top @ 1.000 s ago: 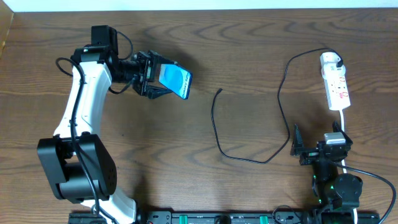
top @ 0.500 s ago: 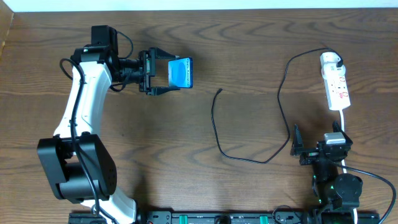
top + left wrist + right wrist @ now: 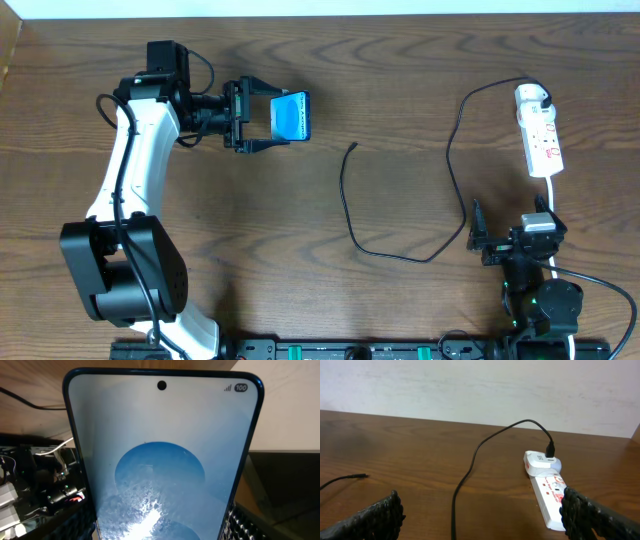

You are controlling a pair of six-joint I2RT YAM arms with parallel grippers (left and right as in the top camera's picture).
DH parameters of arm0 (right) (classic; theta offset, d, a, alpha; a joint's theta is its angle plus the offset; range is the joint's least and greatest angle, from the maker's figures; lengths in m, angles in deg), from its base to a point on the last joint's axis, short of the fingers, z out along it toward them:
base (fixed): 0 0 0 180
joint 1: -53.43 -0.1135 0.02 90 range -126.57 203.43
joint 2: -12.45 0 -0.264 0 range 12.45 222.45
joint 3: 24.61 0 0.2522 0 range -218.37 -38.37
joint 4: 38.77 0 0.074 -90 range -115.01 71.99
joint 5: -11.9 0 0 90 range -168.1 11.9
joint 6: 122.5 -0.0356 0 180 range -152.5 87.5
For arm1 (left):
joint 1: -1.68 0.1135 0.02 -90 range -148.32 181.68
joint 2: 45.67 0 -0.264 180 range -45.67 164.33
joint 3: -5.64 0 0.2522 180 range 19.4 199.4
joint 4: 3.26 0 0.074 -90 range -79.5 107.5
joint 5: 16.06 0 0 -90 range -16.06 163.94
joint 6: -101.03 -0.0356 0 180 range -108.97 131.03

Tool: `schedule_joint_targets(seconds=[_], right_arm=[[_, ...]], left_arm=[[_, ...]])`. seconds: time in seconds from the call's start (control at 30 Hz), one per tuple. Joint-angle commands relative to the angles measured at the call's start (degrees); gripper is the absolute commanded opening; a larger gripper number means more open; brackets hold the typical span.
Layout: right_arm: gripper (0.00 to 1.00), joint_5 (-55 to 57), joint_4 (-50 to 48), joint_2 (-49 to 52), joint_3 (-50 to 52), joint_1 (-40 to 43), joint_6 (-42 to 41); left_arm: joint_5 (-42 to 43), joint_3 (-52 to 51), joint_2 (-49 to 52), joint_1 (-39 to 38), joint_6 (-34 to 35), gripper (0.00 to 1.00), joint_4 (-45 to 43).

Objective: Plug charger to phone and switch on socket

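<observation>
My left gripper (image 3: 272, 118) is shut on the phone (image 3: 293, 117) and holds it above the far left of the table; its blue screen with a round shape fills the left wrist view (image 3: 160, 460). The charger, a thin black cable (image 3: 350, 215), lies mid-table with its free tip (image 3: 354, 147) to the right of the phone. Its white plug head (image 3: 530, 96) sits in the socket (image 3: 544, 145), a white strip with red marks at the far right. My right gripper (image 3: 512, 243) is open and empty near the front right; its view shows the cable (image 3: 470, 467), the tip (image 3: 362, 476) and the socket (image 3: 551, 502).
The socket's white cord (image 3: 553, 195) runs from the strip toward my right arm. The table's back edge meets a white wall (image 3: 480, 390). The arm bases and a black rail (image 3: 350, 350) line the front edge.
My left wrist has turned, swinging the phone from a tilt to square with the table edge. It has held still for the last half second. The right arm has not moved.
</observation>
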Motion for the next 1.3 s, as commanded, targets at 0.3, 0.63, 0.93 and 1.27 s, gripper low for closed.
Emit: schedule_joint_targets(seconds=[0.3,0.63,0.93,1.27], right_arm=[[0.99,0.22,0.11,-0.28,0.17,0.00,0.48],[0.99,0.22,0.11,-0.28,0.17,0.00,0.48],[0.99,0.22,0.11,-0.28,0.17,0.00,0.48],[0.99,0.20,0.07,-0.28,0.17,-0.02,0.48]], left_arm=[[0.13,2.01,-1.40,0.35,0.59,0.71,0.13],[-10.91,2.01,-1.40,-0.46,0.55,0.71,0.13],[-46.80,2.01,-1.38,-3.69,-3.96,0.71,0.39],[-53.96,1.14,-1.36,-4.17,-10.29,0.72,3.41]])
